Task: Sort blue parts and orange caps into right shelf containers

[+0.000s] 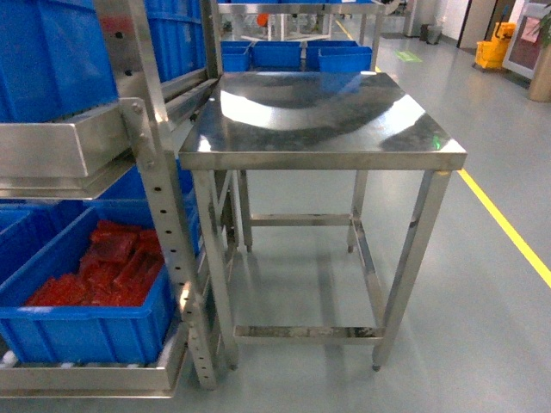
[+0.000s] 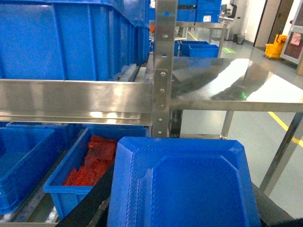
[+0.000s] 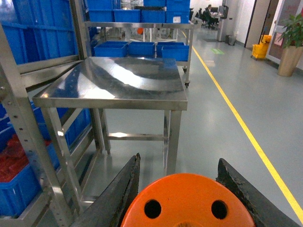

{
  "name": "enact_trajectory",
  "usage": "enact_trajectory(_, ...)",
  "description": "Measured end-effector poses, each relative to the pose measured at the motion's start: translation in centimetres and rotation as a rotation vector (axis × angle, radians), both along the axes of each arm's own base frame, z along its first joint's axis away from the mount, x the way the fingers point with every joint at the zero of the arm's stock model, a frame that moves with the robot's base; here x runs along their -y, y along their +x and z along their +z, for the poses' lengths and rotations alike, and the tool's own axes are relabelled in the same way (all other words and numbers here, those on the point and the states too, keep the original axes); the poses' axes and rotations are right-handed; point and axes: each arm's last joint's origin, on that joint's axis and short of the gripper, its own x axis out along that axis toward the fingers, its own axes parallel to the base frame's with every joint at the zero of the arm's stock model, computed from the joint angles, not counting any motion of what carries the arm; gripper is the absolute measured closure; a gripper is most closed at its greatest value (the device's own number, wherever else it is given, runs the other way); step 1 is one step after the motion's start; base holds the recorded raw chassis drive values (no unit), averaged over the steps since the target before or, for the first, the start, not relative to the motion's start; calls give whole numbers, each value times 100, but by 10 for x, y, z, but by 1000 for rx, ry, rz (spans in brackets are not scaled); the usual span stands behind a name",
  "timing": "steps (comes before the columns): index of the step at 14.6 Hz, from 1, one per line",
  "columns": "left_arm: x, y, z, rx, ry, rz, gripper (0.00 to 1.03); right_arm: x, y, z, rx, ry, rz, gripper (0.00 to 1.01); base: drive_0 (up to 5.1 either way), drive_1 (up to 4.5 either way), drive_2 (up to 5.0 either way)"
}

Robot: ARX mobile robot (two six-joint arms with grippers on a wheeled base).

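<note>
Fingers (image 3: 118, 194) of the right gripper (image 3: 189, 198) clasp a round orange plastic cap (image 3: 189, 201); left fingers hold a blue moulded plastic part (image 2: 184, 184) that fills that view. Neither item is binned yet. Steel bench (image 1: 327, 120) bare.

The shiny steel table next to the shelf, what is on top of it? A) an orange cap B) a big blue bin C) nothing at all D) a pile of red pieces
C: in the head view the shiny steel table shows only reflections on its bare top; the red pieces lie in a blue plastic bin low on the metal shelf rack beside it.
</note>
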Motion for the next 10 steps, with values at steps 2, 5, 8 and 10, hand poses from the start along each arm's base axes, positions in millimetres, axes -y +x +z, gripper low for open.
enact_trajectory(2,0,0,0,1,0,1,59,0,0,0,2,0,0,58,-484,257,257)
enact_trajectory(5,0,0,0,0,0,0,59,0,0,0,2,0,0,58,-484,257,257)
enact_trajectory(8,0,0,0,0,0,1,59,0,0,0,-3,0,0,58,-484,257,257)
enact_trajectory(10,0,0,0,0,0,1,59,0,0,0,-2,0,0,58,-484,257,257)
